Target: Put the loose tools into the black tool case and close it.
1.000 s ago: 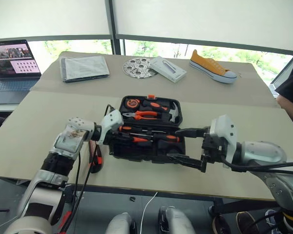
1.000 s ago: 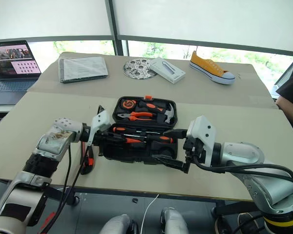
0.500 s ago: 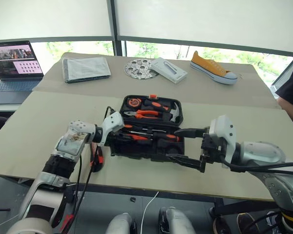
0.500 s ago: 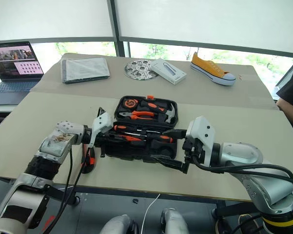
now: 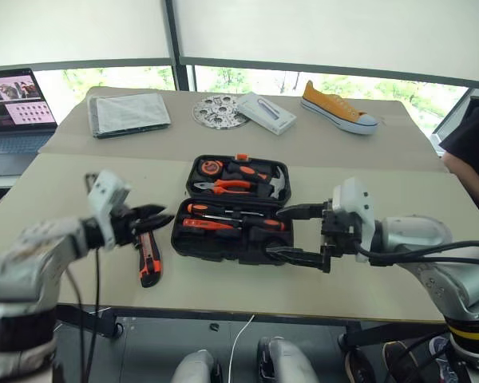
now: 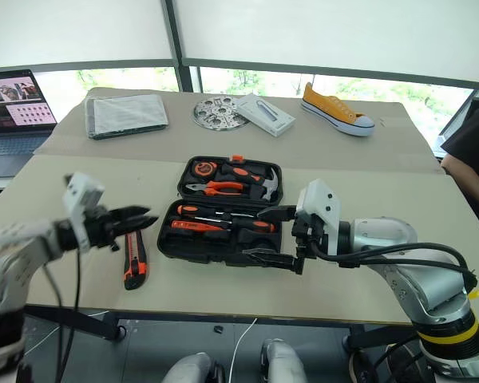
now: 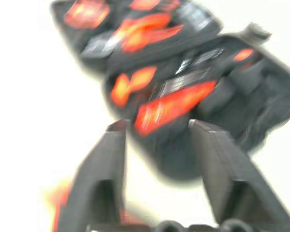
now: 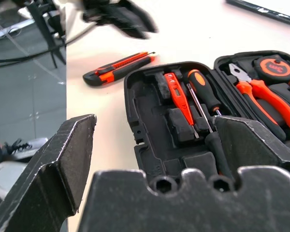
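Note:
The black tool case (image 5: 215, 247) lies open in the middle of the table. Its near half holds a black-and-orange screwdriver (image 8: 203, 94) and the slim orange tester screwdriver (image 8: 179, 96). Pliers, a hammer and a tape measure fill the far half. The black-and-orange utility knife (image 5: 148, 259) lies on the table left of the case. My left gripper (image 5: 166, 215) hovers open and empty above the knife, left of the case and pointing at it. My right gripper (image 5: 275, 231) stands wide open over the case's front right corner, holding nothing.
Along the table's far side are a laptop (image 5: 12, 100), a grey folded cloth (image 5: 129, 112), a round metal disc (image 5: 215, 110), a white box (image 5: 265, 112) and a yellow shoe (image 5: 335, 108). A person (image 5: 471, 152) sits at the right edge.
My left gripper has pulled back leftward from the case's left edge and opened. The right gripper has stayed where it was. The camera has shifted a little.

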Robot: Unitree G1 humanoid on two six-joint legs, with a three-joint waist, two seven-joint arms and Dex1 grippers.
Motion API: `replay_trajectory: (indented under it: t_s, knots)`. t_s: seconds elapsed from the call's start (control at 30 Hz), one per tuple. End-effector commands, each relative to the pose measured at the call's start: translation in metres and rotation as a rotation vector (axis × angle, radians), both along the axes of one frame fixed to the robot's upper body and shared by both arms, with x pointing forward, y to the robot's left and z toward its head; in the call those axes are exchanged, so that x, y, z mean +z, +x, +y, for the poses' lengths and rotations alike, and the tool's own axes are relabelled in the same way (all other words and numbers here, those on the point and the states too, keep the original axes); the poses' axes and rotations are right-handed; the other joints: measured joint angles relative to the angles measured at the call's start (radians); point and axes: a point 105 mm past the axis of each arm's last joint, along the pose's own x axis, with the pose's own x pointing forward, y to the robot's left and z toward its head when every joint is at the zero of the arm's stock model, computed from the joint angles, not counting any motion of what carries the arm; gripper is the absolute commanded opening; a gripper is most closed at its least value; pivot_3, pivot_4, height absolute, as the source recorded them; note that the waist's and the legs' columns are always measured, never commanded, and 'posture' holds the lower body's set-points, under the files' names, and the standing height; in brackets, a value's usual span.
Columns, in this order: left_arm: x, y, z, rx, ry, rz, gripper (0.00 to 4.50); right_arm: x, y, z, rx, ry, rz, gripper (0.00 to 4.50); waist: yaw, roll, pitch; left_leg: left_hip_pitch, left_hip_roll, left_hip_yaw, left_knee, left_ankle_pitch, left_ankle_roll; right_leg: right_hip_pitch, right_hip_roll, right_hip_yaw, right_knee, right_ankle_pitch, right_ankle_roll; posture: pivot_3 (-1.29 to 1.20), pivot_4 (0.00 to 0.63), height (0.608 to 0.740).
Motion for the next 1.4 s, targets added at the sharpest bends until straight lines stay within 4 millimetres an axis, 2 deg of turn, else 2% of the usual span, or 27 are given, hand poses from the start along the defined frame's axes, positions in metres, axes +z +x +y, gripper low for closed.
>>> replay_trajectory:
  t_s: [0.03, 0.1, 0.17, 0.3, 0.43, 0.57, 0.77, 1.0, 1.13, 1.2, 1.27, 1.33, 1.4]
  knots:
    - [0.003, -0.032, 0.012, 0.238, 0.057, -0.022, 3.81, 0.006, -0.001, 0.006, 0.095, -0.013, -0.059, 4.5, 0.008, 0.0, 0.0, 0.001, 0.0, 0.0, 0.0, 0.0, 0.0, 0.001, -0.001, 0.0, 0.0, 0.0, 0.0, 0.0, 0.15, 0.733]
    - [0.0, -0.043, 0.012, 0.332, 0.084, -0.028, 4.46, 0.005, 0.0, 0.009, 0.124, -0.02, -0.064, 4.5, 0.022, 0.0, 0.0, 0.001, 0.0, 0.0, 0.0, 0.0, 0.0, 0.001, -0.001, 0.0, 0.0, 0.0, 0.001, 0.0, 0.15, 0.733]
    - [0.0, -0.046, 0.006, 0.39, 0.09, -0.042, 4.46, 0.004, 0.002, 0.011, 0.141, -0.023, -0.067, 4.5, 0.029, 0.0, 0.0, 0.001, -0.001, 0.0, 0.0, 0.0, 0.0, 0.002, -0.001, 0.0, 0.0, 0.0, 0.0, 0.0, 0.15, 0.733]
    - [-0.005, -0.036, -0.005, 0.476, 0.079, -0.007, 4.46, 0.003, 0.002, 0.014, 0.156, -0.02, -0.073, 4.5, 0.033, -0.001, -0.001, 0.002, -0.002, 0.0, 0.0, 0.0, -0.001, 0.003, -0.001, 0.001, 0.002, 0.001, -0.001, 0.0, 0.15, 0.733]
    - [-0.02, -0.022, 0.0, 0.597, 0.043, 0.089, 4.46, 0.003, 0.0, 0.013, 0.148, -0.023, -0.089, 4.5, 0.025, -0.001, -0.001, 0.003, -0.003, 0.0, 0.0, 0.0, -0.001, 0.003, 0.002, 0.002, 0.002, 0.001, -0.002, 0.0, 0.15, 0.733]
    - [-0.033, -0.007, -0.012, 0.6, -0.016, 0.156, 4.46, 0.005, -0.001, 0.013, 0.12, -0.013, -0.105, 4.5, 0.022, -0.001, -0.002, 0.004, -0.002, 0.0, 0.0, 0.0, -0.002, 0.003, 0.002, 0.003, 0.003, 0.001, -0.002, 0.0, 0.15, 0.733]
    - [-0.038, 0.01, -0.032, 0.533, -0.047, 0.198, 4.46, 0.005, -0.007, 0.013, 0.097, -0.003, -0.114, 4.5, 0.022, -0.001, -0.002, 0.004, -0.002, 0.0, 0.0, 0.0, -0.002, 0.003, 0.001, 0.003, 0.003, 0.001, -0.002, 0.0, 0.15, 0.733]
    - [-0.068, 0.013, -0.026, 0.555, 0.031, 0.34, 4.46, 0.004, -0.007, 0.012, 0.06, 0.007, -0.115, 4.5, 0.022, 0.001, -0.003, 0.005, -0.002, 0.0, 0.0, 0.0, -0.003, 0.003, 0.001, 0.004, 0.004, 0.001, -0.002, 0.0, 0.15, 0.733]
    - [-0.076, 0.012, -0.025, 0.551, 0.032, 0.378, 3.48, 0.005, -0.007, 0.01, 0.045, 0.01, -0.117, 4.5, 0.022, 0.004, -0.005, 0.009, -0.002, 0.001, 0.0, 0.0, -0.003, 0.004, 0.0, 0.006, 0.007, 0.0, -0.003, 0.0, 0.15, 0.733]
    - [-0.079, 0.01, -0.019, 0.57, 0.036, 0.395, 2.75, 0.006, -0.007, 0.008, 0.036, 0.01, -0.118, 4.5, 0.022, 0.005, -0.005, 0.01, -0.002, 0.002, 0.0, 0.0, -0.004, 0.004, 0.0, 0.007, 0.009, -0.001, -0.004, 0.0, 0.15, 0.733]
    - [-0.078, 0.009, -0.004, 0.607, 0.043, 0.403, 2.1, 0.006, -0.006, 0.006, 0.027, 0.004, -0.118, 4.5, 0.022, 0.005, -0.006, 0.013, -0.002, 0.002, -0.001, -0.001, -0.004, 0.004, 0.0, 0.008, 0.011, -0.002, -0.005, 0.0, 0.15, 0.733]
    - [-0.072, 0.01, 0.017, 0.634, 0.058, 0.401, 1.64, 0.006, -0.006, 0.003, 0.019, 0.0, -0.104, 4.5, 0.021, 0.005, -0.006, 0.014, -0.002, 0.002, -0.002, -0.001, -0.005, 0.005, 0.0, 0.008, 0.011, -0.003, -0.006, 0.0, 0.15, 0.733]
    - [-0.06, 0.014, 0.034, 0.62, 0.086, 0.383, 1.64, 0.005, -0.007, 0.0, 0.014, -0.003, -0.084, 4.5, 0.018, 0.005, -0.006, 0.014, -0.001, 0.003, -0.003, 0.0, -0.007, 0.004, 0.001, 0.008, 0.013, -0.004, -0.008, 0.0, 0.15, 0.733]
